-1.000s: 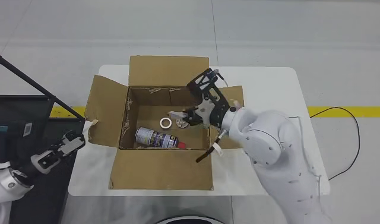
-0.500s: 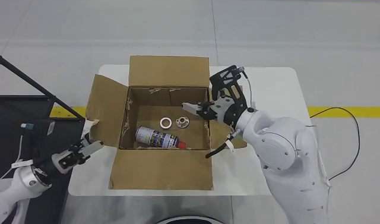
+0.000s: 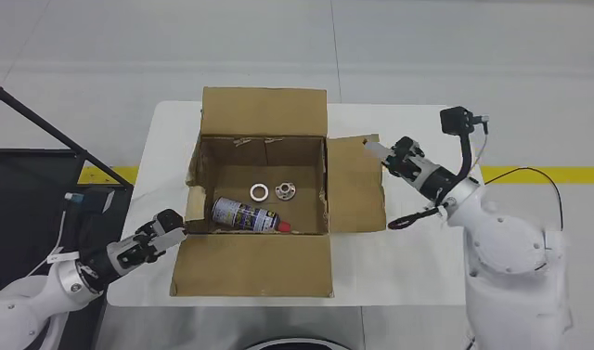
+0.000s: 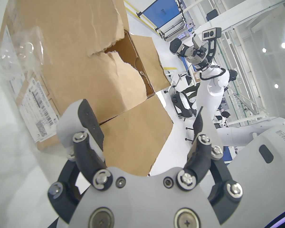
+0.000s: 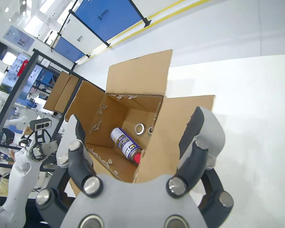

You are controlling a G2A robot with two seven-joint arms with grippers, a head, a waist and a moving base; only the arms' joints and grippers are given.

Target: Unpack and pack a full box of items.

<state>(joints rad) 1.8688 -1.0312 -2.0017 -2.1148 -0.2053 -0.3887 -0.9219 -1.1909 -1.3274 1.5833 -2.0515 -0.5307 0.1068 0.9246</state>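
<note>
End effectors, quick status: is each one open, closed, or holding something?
Left end effector: open, holding nothing.
Right end effector: open, holding nothing.

**Robotics test hall, industrial in look**

Wide pale floor (image 3: 139, 44) marked with yellow lines (image 3: 557, 174); blue partition panels (image 5: 106, 12) on black stands; cardboard cartons (image 5: 60, 90) by a black metal rack (image 5: 20, 84); white steel framing (image 4: 247, 10) and round ceiling lights (image 4: 284, 45) high overhead; one white tabletop (image 3: 418, 127) out on open floor
</note>
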